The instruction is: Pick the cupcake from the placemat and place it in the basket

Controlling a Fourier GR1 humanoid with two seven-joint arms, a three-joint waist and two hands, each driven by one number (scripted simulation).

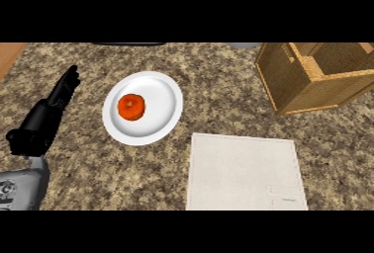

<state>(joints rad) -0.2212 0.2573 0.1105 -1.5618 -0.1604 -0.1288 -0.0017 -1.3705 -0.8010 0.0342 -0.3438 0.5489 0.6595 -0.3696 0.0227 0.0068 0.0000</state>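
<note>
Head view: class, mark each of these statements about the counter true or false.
1. The orange round item lies on the white plate. True.
2. The basket stands left of the plate. False: it stands to the plate's right, towards the counter's far edge.
3. The left hand holds nothing, and its fingers are straight. True.
4. The right hand rests on the placemat. False: the right hand is not in view.
</note>
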